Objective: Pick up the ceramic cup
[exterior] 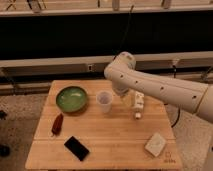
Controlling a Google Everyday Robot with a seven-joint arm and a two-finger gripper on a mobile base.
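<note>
A wooden table (115,132) fills the lower half of the frame, seen from above and in front. The cup (104,101) stands near the middle of the tabletop, slightly toward its far edge. It is upright, with its long axis vertical, its open mouth facing up and its sides narrowing toward the base. Just left of it sits a green bowl (71,98), close but apart.

A thick white arm (165,90) reaches in from the right edge, bends at centre frame and turns down. The gripper (122,93) hangs at its end, just right of the cup and well above the rim. Whether it is released or clenched cannot be told, but it does not touch the cup.

A white tube (137,103) lies right of the gripper. A reddish object (57,124) lies lower left, a black slab (76,148) near the front edge, and a pale block (155,144) lower right.
</note>
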